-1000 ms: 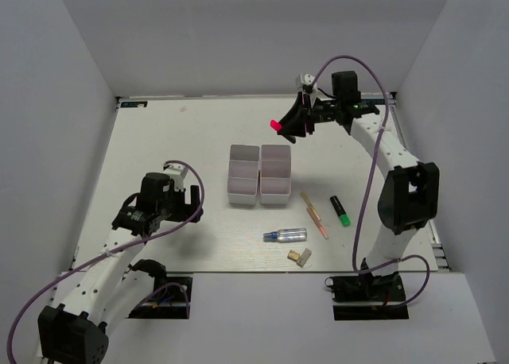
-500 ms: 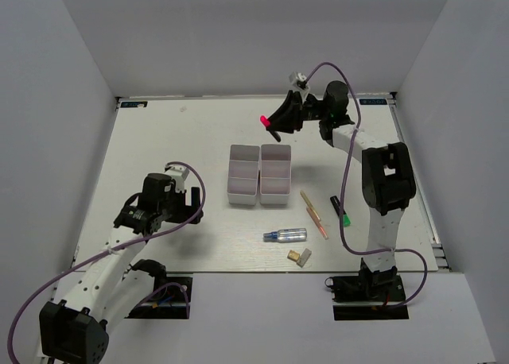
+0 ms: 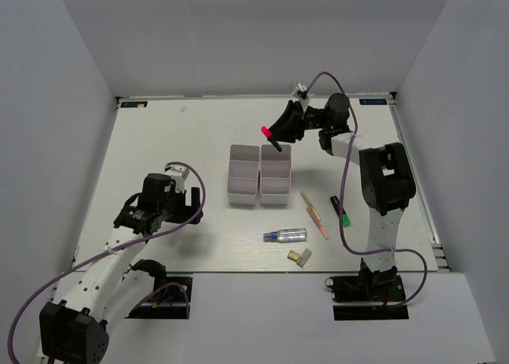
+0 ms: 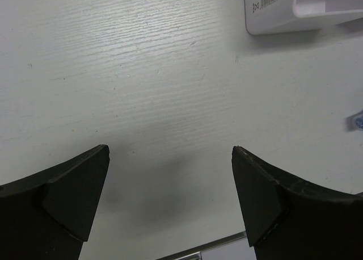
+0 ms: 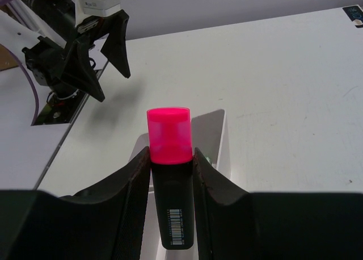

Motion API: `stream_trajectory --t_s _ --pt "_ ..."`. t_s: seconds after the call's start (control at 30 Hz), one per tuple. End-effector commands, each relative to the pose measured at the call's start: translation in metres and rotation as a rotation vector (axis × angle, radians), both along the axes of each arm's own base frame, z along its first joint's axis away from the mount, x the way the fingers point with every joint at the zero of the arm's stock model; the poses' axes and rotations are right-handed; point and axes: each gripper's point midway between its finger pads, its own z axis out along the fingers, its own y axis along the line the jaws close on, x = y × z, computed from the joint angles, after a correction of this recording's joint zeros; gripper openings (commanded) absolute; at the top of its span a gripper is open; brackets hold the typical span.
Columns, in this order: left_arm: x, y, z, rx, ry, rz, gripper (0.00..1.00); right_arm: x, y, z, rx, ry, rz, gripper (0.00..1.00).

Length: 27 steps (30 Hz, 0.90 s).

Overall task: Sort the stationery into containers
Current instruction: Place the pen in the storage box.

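Right tool [image 5: 170, 155] clenched on marker [image 5: 169, 136], barrel below pink cap; judged light, rigid, slick. Left tool [image 4: 169, 153] hung released, empty.

Two white trays [image 3: 243, 199] [image 3: 274, 198], two markers [image 3: 271, 139] [image 3: 340, 211], one orange pen [image 3: 318, 221], one clear tube [image 3: 288, 235], one tan block [image 3: 300, 257].

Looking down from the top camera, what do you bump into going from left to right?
left gripper → left tray → right tray → orange pen → green-capped marker
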Motion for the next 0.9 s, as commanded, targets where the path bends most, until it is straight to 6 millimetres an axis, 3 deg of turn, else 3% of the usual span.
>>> stream_trajectory --t_s 0.0,0.47,0.5,0.67,0.77,0.87 --pt "0.003 -0.002 0.005 -0.015 -0.029 -0.009 0.99 0.002 0.001 0.003 0.018 -0.072 0.011 0.00" --pt "0.004 -0.002 0.006 -0.015 -0.031 -0.011 0.99 0.013 0.002 -0.020 0.011 -0.057 0.007 0.00" --pt "0.004 -0.002 0.006 -0.013 -0.030 -0.010 0.99 0.019 -0.005 -0.021 0.009 -0.052 -0.012 0.00" --pt "0.003 -0.001 0.005 -0.011 -0.031 -0.008 0.99 0.008 0.001 -0.028 0.002 -0.049 0.025 0.00" --pt "0.004 -0.002 0.006 -0.015 -0.033 -0.011 0.99 0.006 -0.002 -0.032 -0.002 -0.044 0.027 0.15" --pt "0.003 -0.002 0.005 -0.014 -0.031 -0.010 0.99 0.003 -0.002 -0.034 -0.005 -0.044 0.035 0.22"
